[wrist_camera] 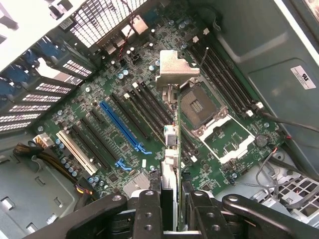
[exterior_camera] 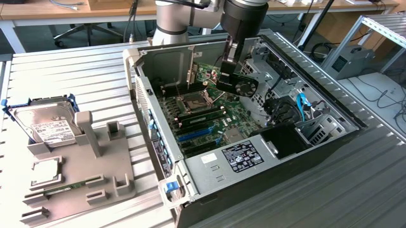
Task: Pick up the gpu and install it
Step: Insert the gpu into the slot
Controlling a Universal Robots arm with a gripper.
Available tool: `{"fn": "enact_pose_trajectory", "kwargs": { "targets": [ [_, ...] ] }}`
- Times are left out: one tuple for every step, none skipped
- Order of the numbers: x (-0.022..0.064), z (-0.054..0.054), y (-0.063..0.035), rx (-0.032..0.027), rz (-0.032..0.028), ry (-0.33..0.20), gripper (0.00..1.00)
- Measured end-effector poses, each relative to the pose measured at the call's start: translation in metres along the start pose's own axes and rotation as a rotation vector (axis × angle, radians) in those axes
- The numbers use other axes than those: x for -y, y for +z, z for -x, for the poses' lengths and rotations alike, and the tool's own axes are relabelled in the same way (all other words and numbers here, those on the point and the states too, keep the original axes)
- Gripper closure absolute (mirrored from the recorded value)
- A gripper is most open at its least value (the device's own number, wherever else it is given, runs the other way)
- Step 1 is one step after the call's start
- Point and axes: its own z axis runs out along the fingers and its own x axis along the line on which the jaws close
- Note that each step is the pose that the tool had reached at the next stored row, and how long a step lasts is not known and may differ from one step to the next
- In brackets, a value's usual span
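Exterior view: gpu [exterior_camera: 246, 87] hangs inside the open computer case [exterior_camera: 152, 61], clear above the motherboard [exterior_camera: 209, 118]. A hard drive [exterior_camera: 47, 124] stands in a grey fixture [exterior_camera: 95, 166] on the bench [exterior_camera: 76, 71], at the exterior view's left.
Wrist view: gpu [wrist_camera: 177, 124] seen edge-on, between the blue slot [wrist_camera: 122, 127] and the CPU socket [wrist_camera: 197, 102].
gpu appearance: green card, black round fan, silver end bracket [wrist_camera: 175, 69].
Tool [wrist_camera: 173, 209]: clamped on the gpu's edge.

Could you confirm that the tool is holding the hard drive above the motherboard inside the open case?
Not quite: the tool is holding the gpu, not the hard drive, above the motherboard inside the open case, as the exterior view shows.
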Motion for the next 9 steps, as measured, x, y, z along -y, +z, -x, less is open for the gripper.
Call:
{"fn": "enact_pose_trajectory", "kwargs": {
  "targets": [
    [0.0000,0.0000,0.0000,0.0000,0.0001,-0.001,0.74],
    [0.0000,0.0000,0.0000,0.0000,0.0001,-0.002,0.74],
    [0.0000,0.0000,0.0000,0.0000,0.0001,-0.003,0.74],
    [0.0000,0.0000,0.0000,0.0000,0.0002,-0.005,0.74],
    [0.0000,0.0000,0.0000,0.0000,0.0002,-0.006,0.74],
    [0.0001,0.0001,0.0000,0.0000,0.0002,-0.007,0.74],
    [0.0001,0.0001,0.0000,0.0001,0.0002,-0.008,0.74],
    [0.0001,0.0001,0.0000,0.0000,0.0003,-0.009,0.74],
    [0.0001,0.0001,0.0000,0.0001,0.0003,-0.010,0.74]
  ]
}}
